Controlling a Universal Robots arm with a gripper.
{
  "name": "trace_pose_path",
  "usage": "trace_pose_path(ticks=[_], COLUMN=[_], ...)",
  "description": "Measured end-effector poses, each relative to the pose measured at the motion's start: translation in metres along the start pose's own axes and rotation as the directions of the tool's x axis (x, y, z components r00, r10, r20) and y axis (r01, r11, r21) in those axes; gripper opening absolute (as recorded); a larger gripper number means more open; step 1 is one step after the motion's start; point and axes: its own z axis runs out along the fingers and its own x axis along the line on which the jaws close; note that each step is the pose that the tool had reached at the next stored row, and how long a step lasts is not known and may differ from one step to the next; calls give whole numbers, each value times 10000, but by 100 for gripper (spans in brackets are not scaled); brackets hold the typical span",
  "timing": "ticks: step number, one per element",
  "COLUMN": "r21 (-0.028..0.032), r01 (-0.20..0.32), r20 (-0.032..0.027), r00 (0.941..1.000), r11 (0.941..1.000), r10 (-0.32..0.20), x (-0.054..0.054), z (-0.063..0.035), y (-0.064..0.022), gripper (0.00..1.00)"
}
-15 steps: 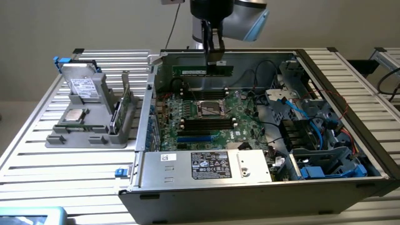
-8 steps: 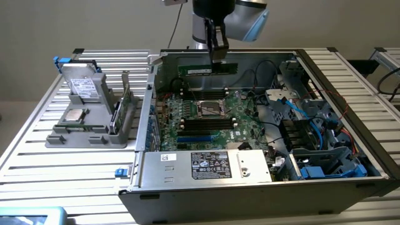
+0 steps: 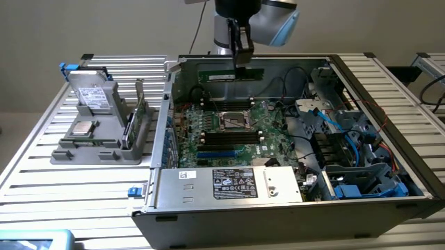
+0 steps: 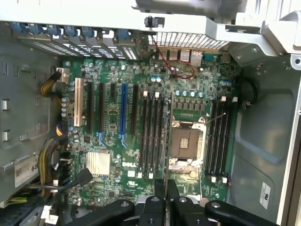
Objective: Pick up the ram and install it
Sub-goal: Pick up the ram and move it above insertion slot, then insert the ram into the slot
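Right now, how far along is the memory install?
Pickup looks done: the claw is shut on the thin green memory stick, held above the open grey computer case. Not yet done: seating it. The motherboard's long black slots are empty.

Robotics assembly lab. Evidence: slatted aluminium tabletop [image 3: 41, 172] before a bare wall [image 3: 104, 26]; open computer case [image 3: 278, 221] lying on its side, motherboard [image 3: 208, 130] exposed; grey parts fixture [image 3: 97, 140] at nine o'clock of the case; robot arm [image 3: 268, 21] at twelve o'clock, tool [image 3: 241, 63] gripping the ram [image 3: 215, 76].
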Motion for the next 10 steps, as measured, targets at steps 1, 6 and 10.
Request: trace_pose_path(ticks=[1,6,10], r21=[-10,-45,-54], r01=[-2,-24,-93], r20=[-1,-44,-177], r00=[10000,10000,9998], r11=[10000,10000,9999], r10=[2,24,92], x=[-2,0,0], z=[8,40,64], y=[-16,-54,-55], gripper=[14,14,14])
